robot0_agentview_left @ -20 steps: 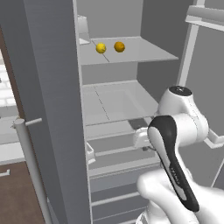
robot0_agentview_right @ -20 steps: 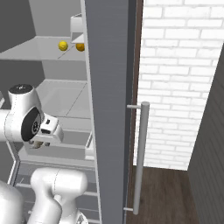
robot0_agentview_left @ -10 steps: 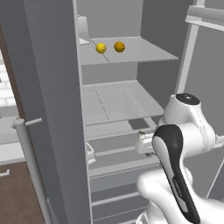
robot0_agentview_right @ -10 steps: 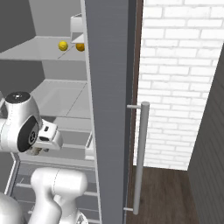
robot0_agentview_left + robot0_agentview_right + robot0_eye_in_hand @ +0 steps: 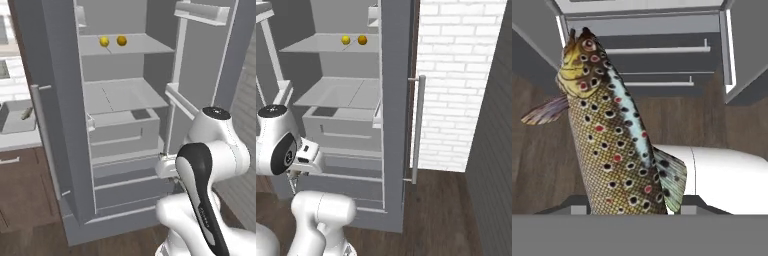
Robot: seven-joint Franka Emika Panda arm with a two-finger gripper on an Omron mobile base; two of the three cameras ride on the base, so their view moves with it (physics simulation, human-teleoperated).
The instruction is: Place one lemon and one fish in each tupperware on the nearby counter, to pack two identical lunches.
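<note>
My two-finger gripper (image 5: 632,209) was clamped on a spotted brown fish (image 5: 609,135) with a yellow head, held low before the open grey fridge (image 5: 125,100), on whose upper shelf two small yellow lemons (image 5: 104,41) sat.

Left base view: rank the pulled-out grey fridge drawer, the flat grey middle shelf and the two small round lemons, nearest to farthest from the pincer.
1. Pulled-out grey fridge drawer, just left of and above the pincer.
2. Flat grey middle shelf, above the drawer.
3. Bright yellow lemon and orange-yellow lemon, on the top shelf; too close to call.
</note>
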